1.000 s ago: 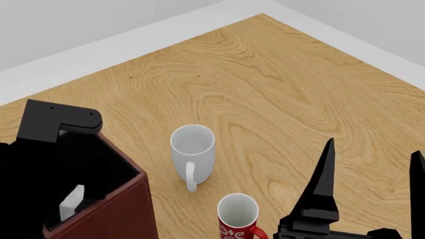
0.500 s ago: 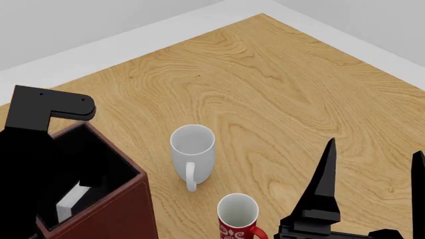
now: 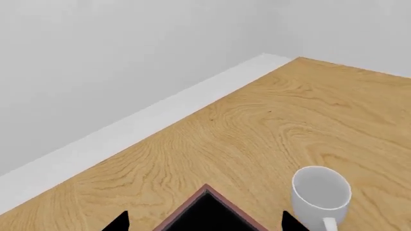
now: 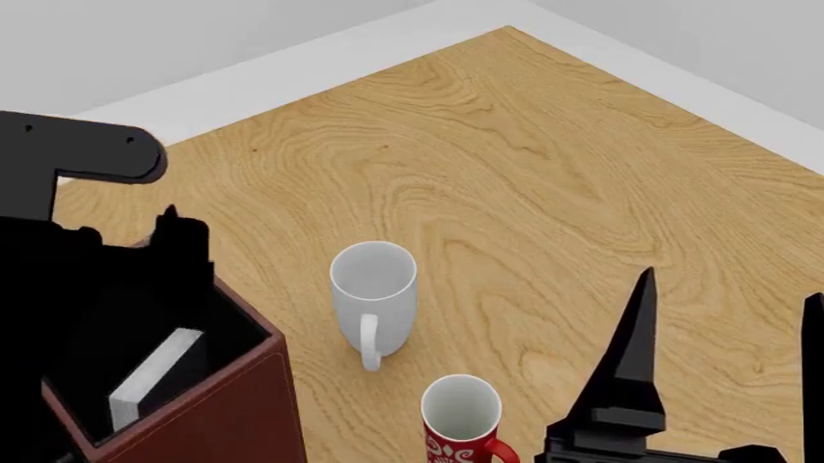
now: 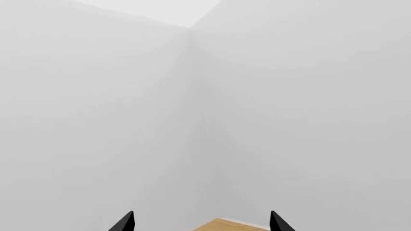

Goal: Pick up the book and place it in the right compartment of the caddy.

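On the tabletop (image 4: 541, 164) stand two mugs, white (image 4: 374, 294) and red (image 4: 461, 420). One book (image 4: 157, 377) sits inside the caddy (image 4: 245, 405). Both grippers, left (image 3: 204, 222) and right (image 5: 200, 222), have jaws wide apart, holding nothing.

White mug (image 4: 373, 294) stood upright on the wood-grain counter (image 4: 515, 174), handle toward the camera in the head view, interior empty. Red mug with white pattern (image 4: 461, 422) stood upright nearer the camera, just beside the white one but apart, handle to the right, partly cut off by the frame edge. White wall (image 5: 128, 96) met the counter's far edges at a corner. White mug also showed in the left wrist view (image 3: 321, 192).
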